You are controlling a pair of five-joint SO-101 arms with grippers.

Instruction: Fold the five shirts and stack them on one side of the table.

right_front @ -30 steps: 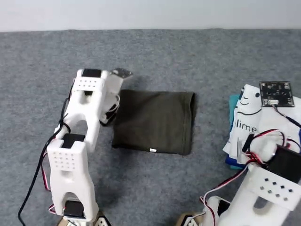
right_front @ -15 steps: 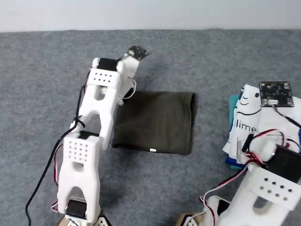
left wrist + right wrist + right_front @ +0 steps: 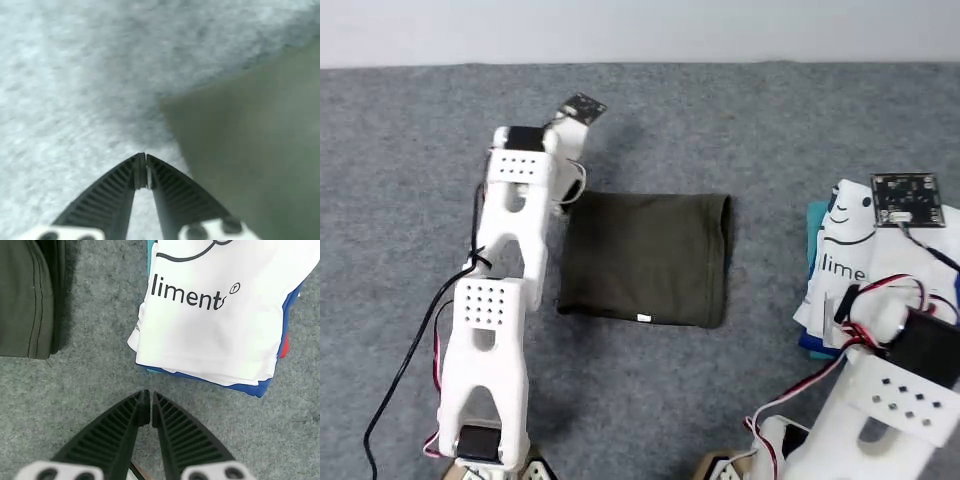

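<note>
A folded olive shirt point(image 3: 645, 258) lies flat on the grey carpet mid-table. The left arm point(image 3: 515, 215) stretches along the shirt's left side. In the left wrist view my left gripper point(image 3: 145, 172) is shut and empty, hovering over carpet just off a corner of the olive shirt point(image 3: 250, 150). A stack of folded shirts point(image 3: 848, 255) sits at the right, with a white printed shirt point(image 3: 220, 310) on top of blue layers. My right gripper point(image 3: 150, 407) is shut and empty, above bare carpet just in front of that stack.
The right arm point(image 3: 890, 390) stays folded at the table's near right corner, partly covering the stack. Grey carpet point(image 3: 770, 130) covers the whole table, with open room behind and in front of the olive shirt. A pale wall runs along the far edge.
The left arm moved away from the olive shirt's left edge toward the far side, then shifted slightly left. The shirt and the right arm kept still.
</note>
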